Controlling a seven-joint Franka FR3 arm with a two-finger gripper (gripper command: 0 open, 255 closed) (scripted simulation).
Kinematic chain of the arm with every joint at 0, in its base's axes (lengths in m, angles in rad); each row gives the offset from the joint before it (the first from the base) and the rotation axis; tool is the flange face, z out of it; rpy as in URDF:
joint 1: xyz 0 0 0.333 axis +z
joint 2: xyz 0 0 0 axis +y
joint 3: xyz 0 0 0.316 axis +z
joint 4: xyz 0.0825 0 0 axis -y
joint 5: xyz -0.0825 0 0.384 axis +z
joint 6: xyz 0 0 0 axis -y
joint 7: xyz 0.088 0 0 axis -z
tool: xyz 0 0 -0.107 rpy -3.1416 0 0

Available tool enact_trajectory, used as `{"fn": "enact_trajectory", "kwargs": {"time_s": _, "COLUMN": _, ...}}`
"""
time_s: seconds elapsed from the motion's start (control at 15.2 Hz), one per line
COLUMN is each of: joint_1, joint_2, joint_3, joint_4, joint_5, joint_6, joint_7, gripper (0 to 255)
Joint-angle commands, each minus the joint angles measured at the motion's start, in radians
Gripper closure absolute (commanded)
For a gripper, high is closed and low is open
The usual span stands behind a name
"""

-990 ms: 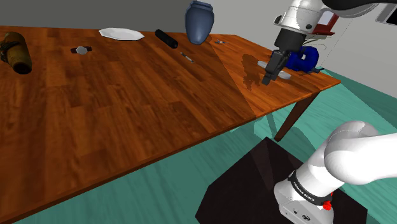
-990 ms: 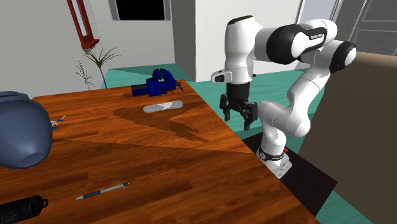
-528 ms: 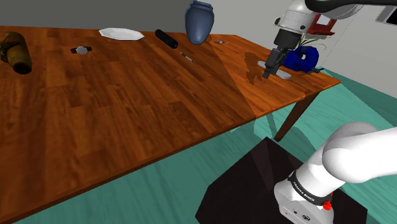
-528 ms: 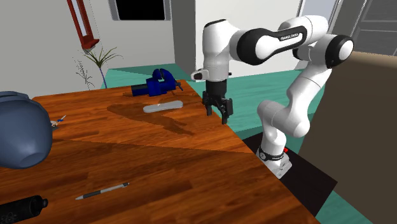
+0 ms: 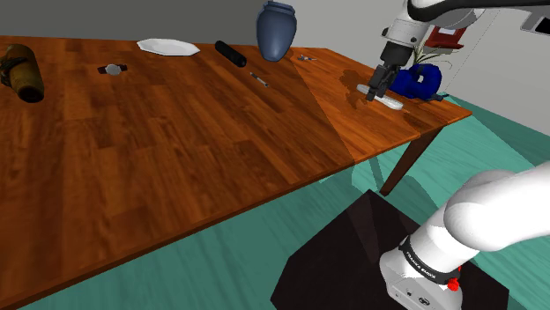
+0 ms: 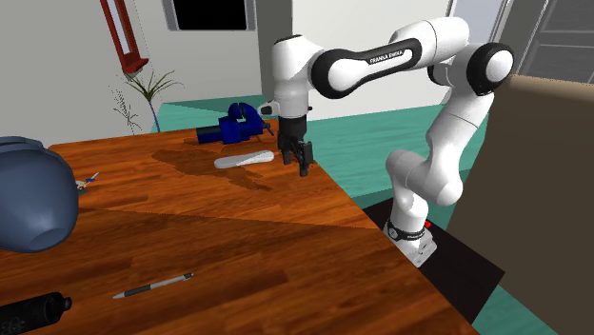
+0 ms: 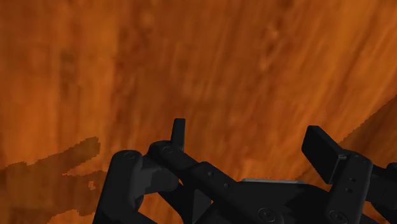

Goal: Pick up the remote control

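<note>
The remote control (image 5: 388, 100), drawn as a flat, pale grey bar, lies on the wooden table (image 5: 176, 132) near its corner. It sits just beside a blue bench vise (image 5: 419, 81), on the side nearer the table's middle. In the second exterior view the remote control (image 6: 244, 160) lies in front of the vise (image 6: 233, 126), with its long side roughly along the table's far edge.

The black gripper (image 5: 377, 91) hangs fingers-down over the table, close to one end of the remote. In the second exterior view the gripper (image 6: 295, 160) is off the remote's right-hand end, apart from it and low over the wood. In the wrist view the gripper (image 7: 251, 143) has its fingers (image 7: 180, 132) spread wide. Only bare table wood shows between them, so it grips nothing.

Farther along the table stand a dark blue vase (image 5: 276, 31) and a white plate (image 5: 167, 46). A black cylinder (image 5: 232, 53) and a pen (image 5: 258, 79) lie there too, and a brown bottle-like object (image 5: 22, 72) lies at the shoulder view's far left. The white arm (image 6: 381, 67) arches from the black stand (image 5: 344, 255), which sits on a teal floor (image 5: 220, 255).
</note>
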Motion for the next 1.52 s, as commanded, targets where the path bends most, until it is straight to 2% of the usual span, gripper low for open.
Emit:
{"fn": "enact_trajectory", "kwargs": {"time_s": 0.0, "joint_1": -0.011, "joint_2": 0.056, "joint_3": -0.034, "joint_4": 0.041, "joint_5": -0.009, "joint_6": 0.017, "joint_7": -0.035, "gripper": 0}}
{"fn": "enact_trajectory", "kwargs": {"time_s": 0.59, "joint_1": -0.053, "joint_2": 0.328, "joint_3": -0.173, "joint_4": 0.275, "joint_5": 0.02, "joint_6": 0.059, "joint_7": -0.193, "gripper": 0}}
{"fn": "enact_trajectory", "kwargs": {"time_s": 0.92, "joint_1": -0.092, "joint_2": 0.502, "joint_3": -0.236, "joint_4": 0.444, "joint_5": 0.082, "joint_6": 0.055, "joint_7": -0.291, "gripper": 0}}
{"fn": "enact_trajectory", "kwargs": {"time_s": 1.19, "joint_1": -0.145, "joint_2": 0.655, "joint_3": -0.272, "joint_4": 0.606, "joint_5": 0.152, "joint_6": 0.03, "joint_7": -0.367, "gripper": 0}}
{"fn": "enact_trajectory", "kwargs": {"time_s": 1.25, "joint_1": -0.154, "joint_2": 0.673, "joint_3": -0.274, "joint_4": 0.626, "joint_5": 0.16, "joint_6": 0.026, "joint_7": -0.376, "gripper": 0}}
{"fn": "enact_trajectory", "kwargs": {"time_s": 1.45, "joint_1": -0.153, "joint_2": 0.675, "joint_3": -0.272, "joint_4": 0.588, "joint_5": 0.162, "joint_6": 0.066, "joint_7": -0.377, "gripper": 0}}
